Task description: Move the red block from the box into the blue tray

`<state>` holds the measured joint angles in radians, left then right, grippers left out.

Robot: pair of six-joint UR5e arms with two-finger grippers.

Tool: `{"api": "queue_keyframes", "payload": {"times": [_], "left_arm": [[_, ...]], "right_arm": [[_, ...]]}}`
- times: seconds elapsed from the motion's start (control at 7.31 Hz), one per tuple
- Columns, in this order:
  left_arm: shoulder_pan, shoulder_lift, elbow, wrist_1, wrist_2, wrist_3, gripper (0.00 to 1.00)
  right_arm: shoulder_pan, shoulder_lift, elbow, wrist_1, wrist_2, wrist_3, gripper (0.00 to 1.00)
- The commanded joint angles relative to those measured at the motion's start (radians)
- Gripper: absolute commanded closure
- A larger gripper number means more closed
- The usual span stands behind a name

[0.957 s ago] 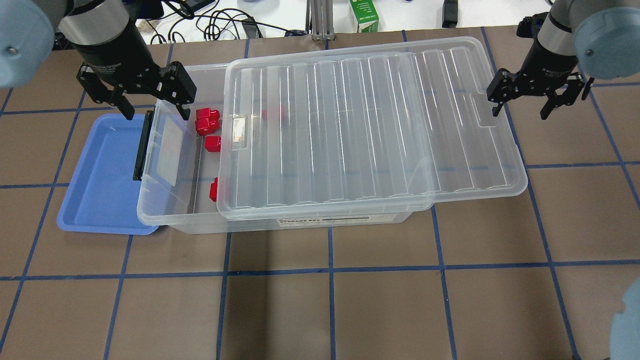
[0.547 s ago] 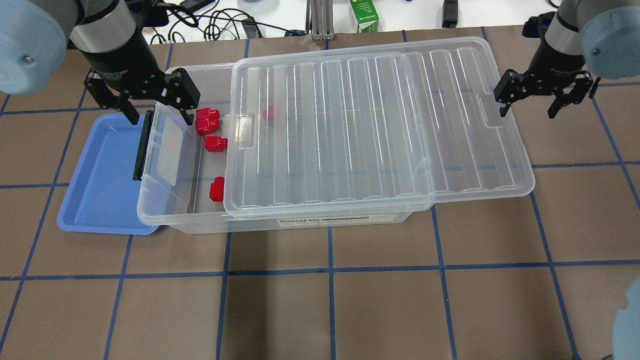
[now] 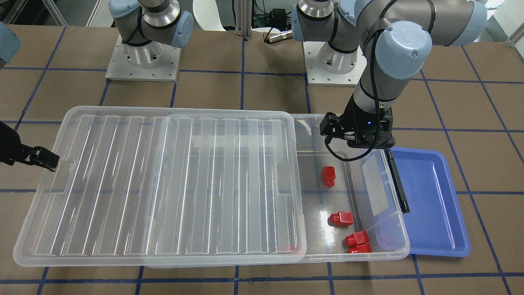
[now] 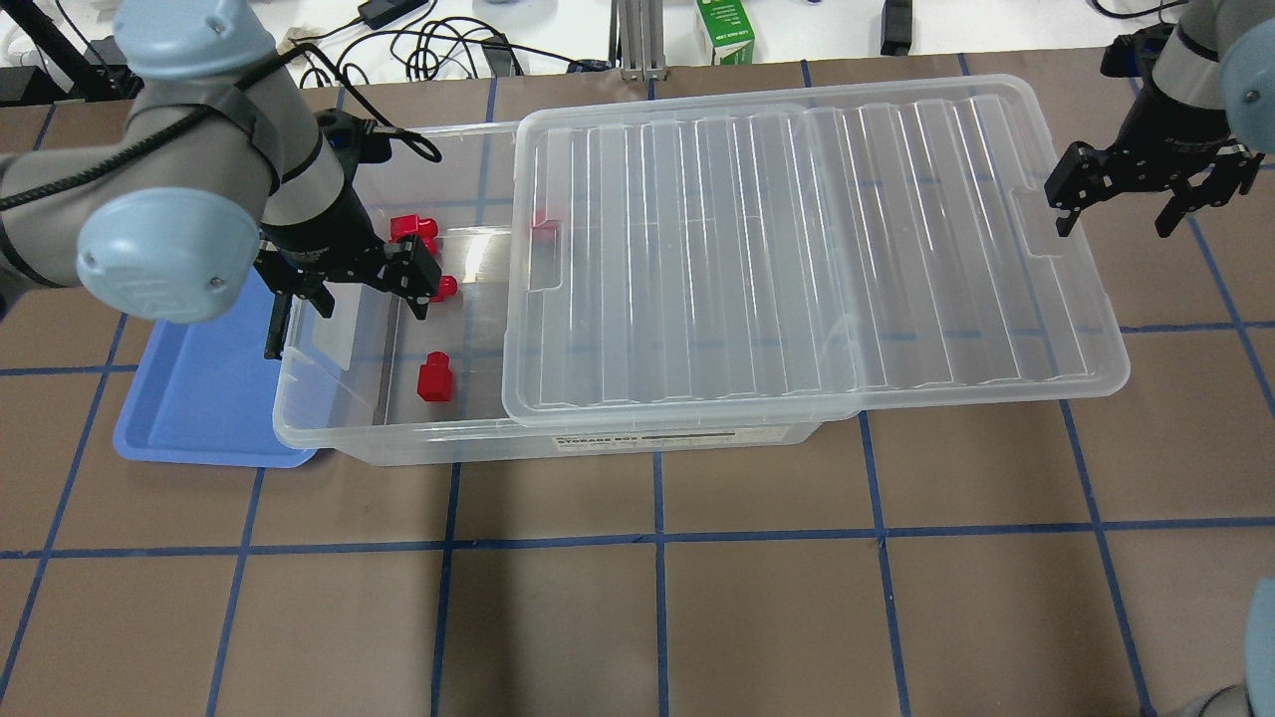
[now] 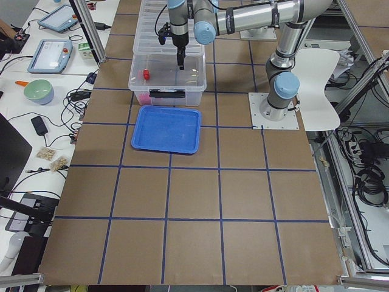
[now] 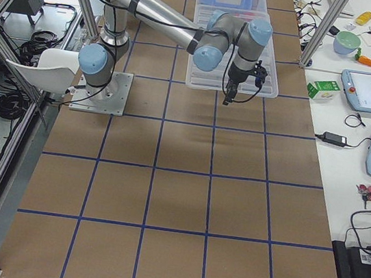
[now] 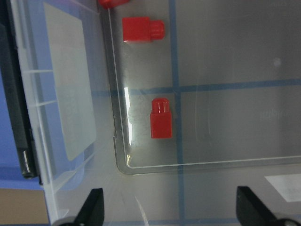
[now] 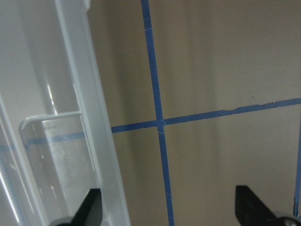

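Note:
The clear box [image 4: 398, 436] has its ribbed lid [image 4: 797, 249] slid to the right, so its left end is uncovered. Several red blocks lie there: one alone [image 4: 434, 375], one partly behind a finger [image 4: 445, 287], a pair [image 4: 408, 227], and one under the lid's edge [image 4: 543, 224]. They also show from the front [image 3: 328, 176] [image 3: 341, 218] [image 3: 357, 237]. My left gripper [image 4: 364, 291] hangs open over the uncovered end; its wrist view [image 7: 169, 212] looks down on a red block [image 7: 161, 118]. The blue tray [image 4: 189, 398] lies left of the box. My right gripper [image 4: 1116, 211] is open at the lid's right edge.
A black latch bar [image 4: 274, 334] runs along the box's left end, over the tray's rim. A green carton [image 4: 725, 30] and cables [image 4: 428, 45] lie beyond the table's far edge. The lid overhangs the box on the right [image 3: 41, 229].
The lid slid right, uncovering more of the box, as my right gripper moved right. My left arm came down over the uncovered end, above the red blocks.

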<state>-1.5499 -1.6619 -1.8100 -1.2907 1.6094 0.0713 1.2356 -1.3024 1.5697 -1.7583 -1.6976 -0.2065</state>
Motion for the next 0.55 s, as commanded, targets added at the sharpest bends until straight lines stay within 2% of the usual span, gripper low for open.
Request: {"api": "queue_keyframes", "payload": {"times": [0.0, 0.14, 0.27, 0.41], "left_arm": [[0.001, -0.027, -0.067, 0.103, -0.015, 0.002, 0.00], [-0.001, -0.042, -0.071, 0.117, -0.064, 0.001, 0.00], [-0.001, -0.050, -0.080, 0.125, -0.066, 0.005, 0.00], [-0.001, -0.058, -0.112, 0.169, -0.062, 0.013, 0.00]], "right_arm": [[0.001, 0.005, -0.028, 0.002, -0.007, -0.005, 0.00], [0.005, -0.001, -0.037, 0.011, 0.001, -0.004, 0.00], [0.011, -0.011, -0.049, 0.032, 0.006, -0.004, 0.00], [0.016, -0.041, -0.059, 0.083, 0.053, -0.002, 0.00]]}}
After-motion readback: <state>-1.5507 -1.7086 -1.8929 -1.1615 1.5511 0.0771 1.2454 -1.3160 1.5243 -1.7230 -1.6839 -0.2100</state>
